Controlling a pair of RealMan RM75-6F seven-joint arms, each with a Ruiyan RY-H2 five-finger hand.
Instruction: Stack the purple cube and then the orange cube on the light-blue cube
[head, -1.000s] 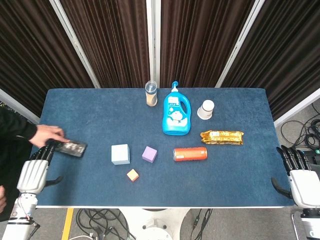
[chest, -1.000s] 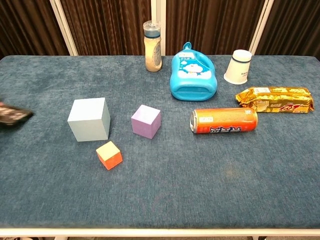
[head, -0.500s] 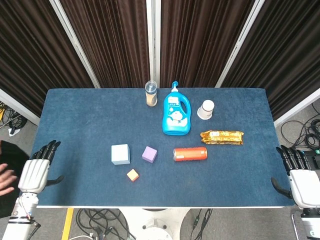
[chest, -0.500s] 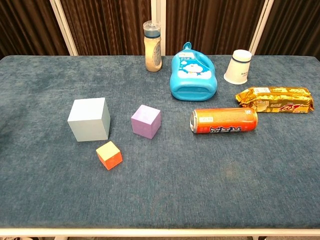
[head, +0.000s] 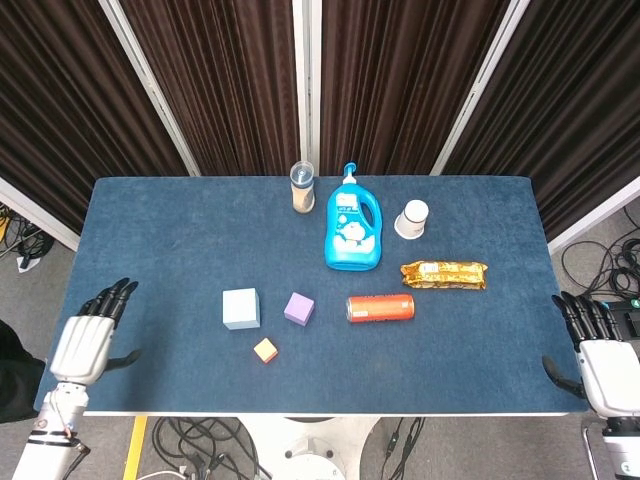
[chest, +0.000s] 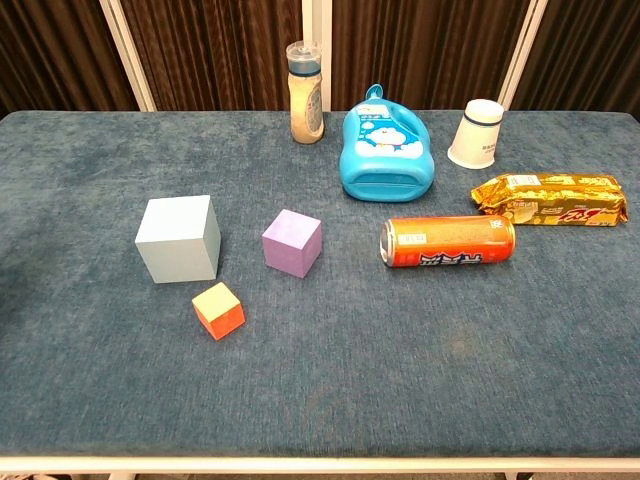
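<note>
Purple cube (head: 298, 308) sits well right of the left hand (head: 88, 338), fingers (head: 112, 295) spread, empty. Right hand (head: 600, 358), likewise empty, lies farther off.

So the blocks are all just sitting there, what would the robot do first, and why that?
Probably reach the left hand toward the small purple cube. It has to go on the larger light-blue cube before the little orange cube, and all three sit apart on the blue table. Both hands are empty at the table's edges; the left one looks nearer than the right hand.
</note>
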